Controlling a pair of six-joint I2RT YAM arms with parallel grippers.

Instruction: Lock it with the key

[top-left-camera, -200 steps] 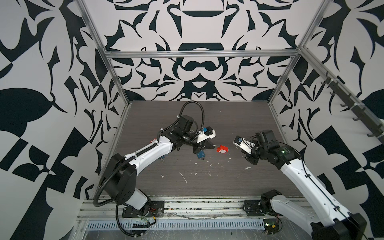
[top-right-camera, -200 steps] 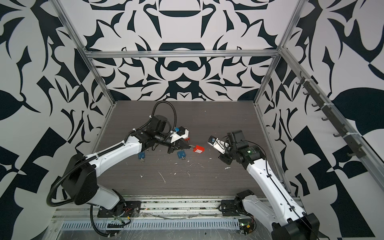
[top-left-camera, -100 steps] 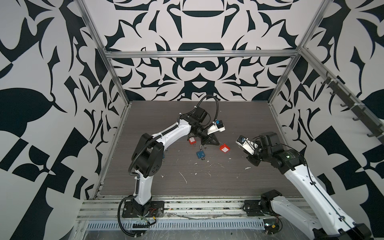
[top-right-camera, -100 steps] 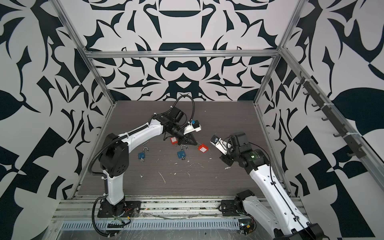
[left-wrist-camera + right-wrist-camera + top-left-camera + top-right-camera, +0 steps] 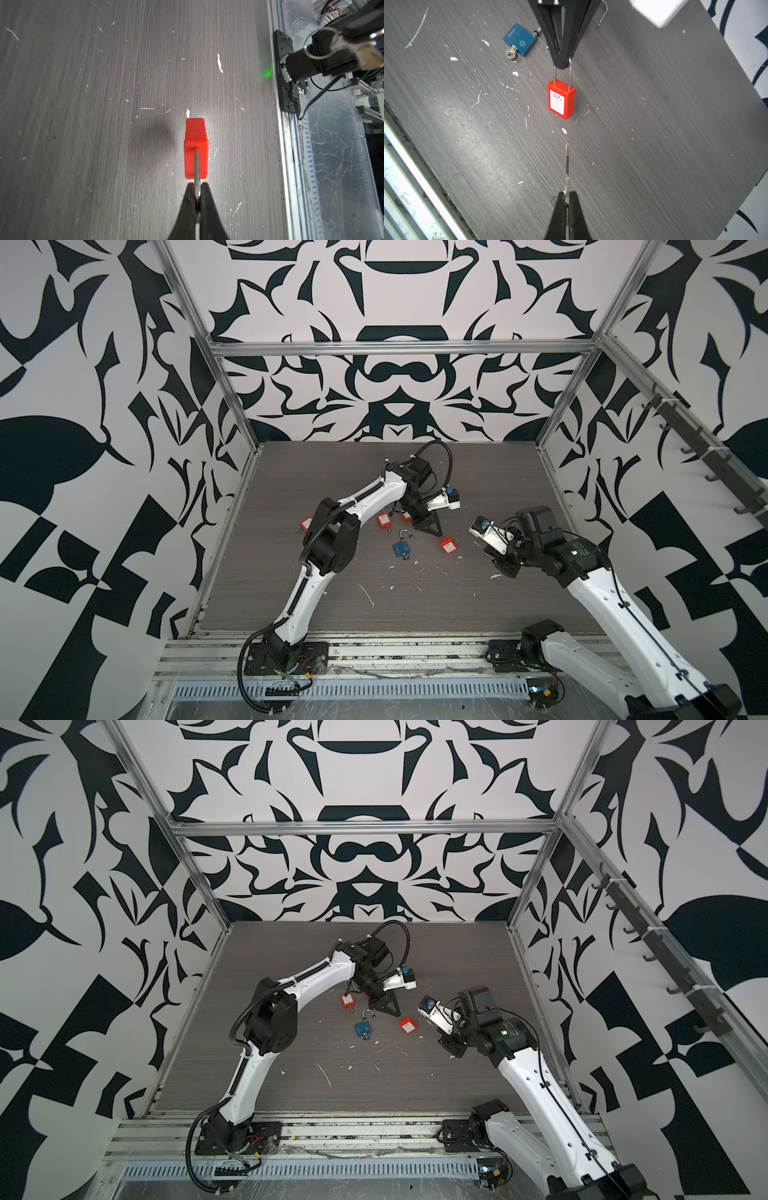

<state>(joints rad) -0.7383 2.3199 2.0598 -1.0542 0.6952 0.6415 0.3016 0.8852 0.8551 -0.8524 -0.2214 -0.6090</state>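
Right tool (image 5: 566, 196): nearest to me, pinched together on the key (image 5: 567, 164). I have the blade sticking straight out ahead of the tips so it can go in nose first.
Key: in the air over the desk (image 5: 457, 614), lined up with the base of the red padlock (image 5: 561, 101) but still clearly apart from it. Nothing is inserted yet.
Red padlock: it hangs from the left tool by its shackle (image 5: 570, 72), label side towards the right wrist camera and base end towards the key. I judge this pose leaves the keyhole end free for the other arm. Both shackle legs enter the body, but I cannot tell whether it is latched or whether the body brushes the desk.
Left tool (image 5: 198, 187): clamped on the shackle wire, with the body left clear. It works as the vise while the right side does the fine work.
Blue padlock (image 5: 402, 547): flat on the desk just beside the held one, shackle open, small keys (image 5: 510, 54) at its base. Not part of this grip.
Spare red padlocks (image 5: 383, 520): lying further back, by the left arm.
Change over the last second: the left arm has swung from a high elbow on the left to a lower elbow nearer the middle, uncovering those spares. The held padlock has come down and sideways with it. The right tool has eased back a little towards me. Both grips are unchanged.
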